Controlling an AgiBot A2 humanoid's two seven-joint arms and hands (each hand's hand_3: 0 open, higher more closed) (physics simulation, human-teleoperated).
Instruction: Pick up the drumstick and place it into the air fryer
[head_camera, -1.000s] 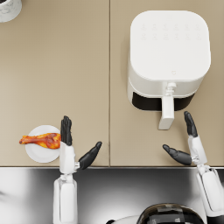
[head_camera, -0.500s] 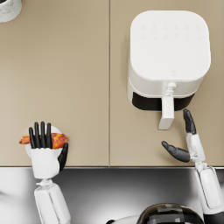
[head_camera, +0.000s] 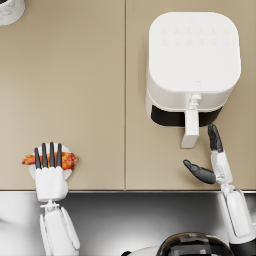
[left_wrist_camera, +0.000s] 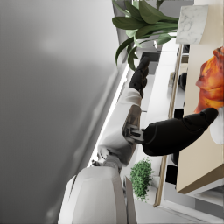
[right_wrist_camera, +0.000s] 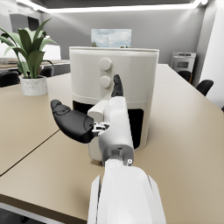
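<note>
The orange-brown drumstick (head_camera: 70, 160) lies on a small white plate (head_camera: 69, 173) near the table's front left edge. My left hand (head_camera: 49, 172) lies flat over plate and drumstick, fingers straight and spread across the meat, not closed on it. In the left wrist view its thumb tip (left_wrist_camera: 205, 117) reaches up against the drumstick (left_wrist_camera: 212, 81). The white air fryer (head_camera: 192, 55) stands at the back right, its drawer handle (head_camera: 190, 131) pointing toward me. My right hand (head_camera: 212, 162) hangs open just in front of that handle, holding nothing; in the right wrist view the hand (right_wrist_camera: 94, 118) is close before the fryer (right_wrist_camera: 131, 70).
A white marbled plant pot (head_camera: 10, 10) stands at the far left corner, seen also as a potted plant (right_wrist_camera: 28, 65) in the right wrist view. A seam (head_camera: 125, 95) splits the beige tabletop. The table's front edge (head_camera: 125, 190) runs near both wrists.
My left hand has swung left from beside the plate and turned palm down, so its fingers now lie across the drumstick. The right hand has edged slightly forward and left.
</note>
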